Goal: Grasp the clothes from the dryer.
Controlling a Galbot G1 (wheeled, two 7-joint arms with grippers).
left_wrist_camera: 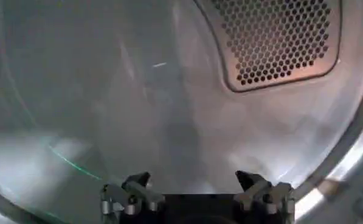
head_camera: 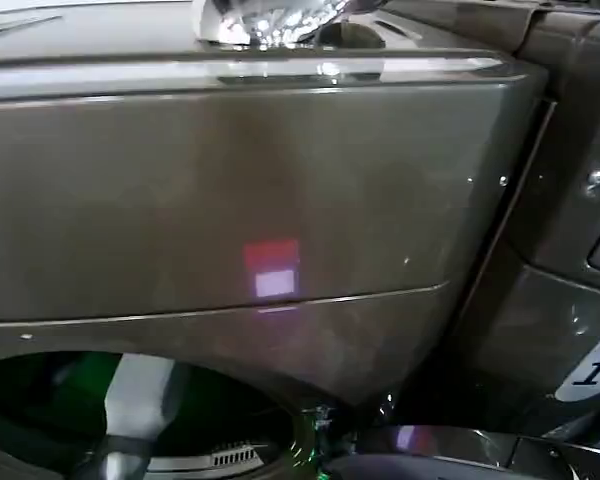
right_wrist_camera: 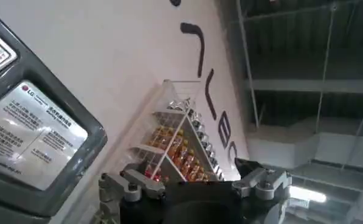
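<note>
Your left gripper (left_wrist_camera: 195, 193), jaws spread wide and empty, sits inside the bronze-brown metal dryer (head_camera: 280, 190), facing its bare steel drum wall (left_wrist_camera: 138, 103) and perforated vent panel (left_wrist_camera: 278, 36); no clothes visible there. Right gripper (right_wrist_camera: 193, 185) waits outside, open, empty.

The dryer (head_camera: 240, 190) presents a bronze-brown front panel; its steel drum (left_wrist_camera: 108, 109) lies bare beneath the perforated rear vent (left_wrist_camera: 272, 39).
</note>
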